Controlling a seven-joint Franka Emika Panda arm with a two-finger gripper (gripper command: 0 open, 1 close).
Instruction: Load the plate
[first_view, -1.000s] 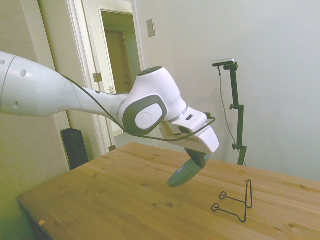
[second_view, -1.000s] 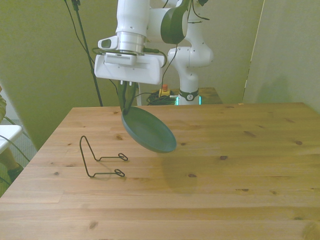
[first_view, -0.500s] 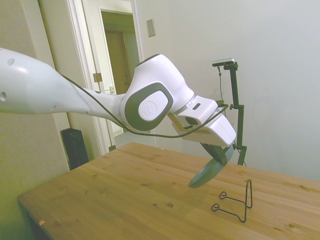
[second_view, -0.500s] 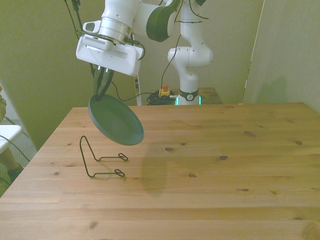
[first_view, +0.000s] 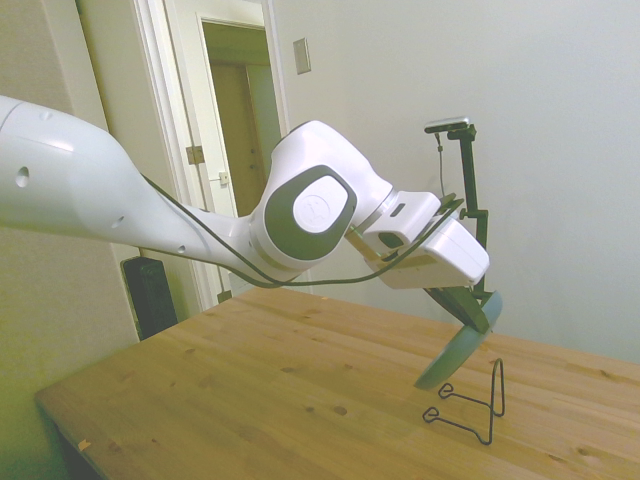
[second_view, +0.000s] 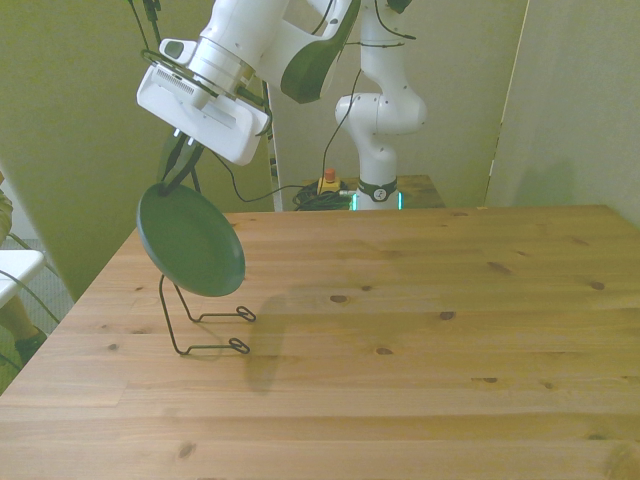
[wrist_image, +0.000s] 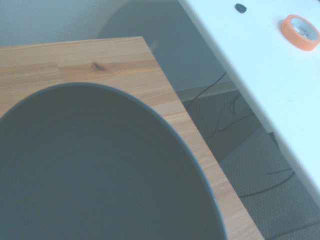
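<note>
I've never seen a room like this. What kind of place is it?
Probably a robot lab set up in an ordinary room. A white robot arm holds a teal plate over a wire stand on a wooden table, beside a doorway.

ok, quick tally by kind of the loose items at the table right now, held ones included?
Plates: 1, the plate, held tilted in the air by the gripper
Wire stands: 1, the black wire stand on the table
Total: 2
</note>
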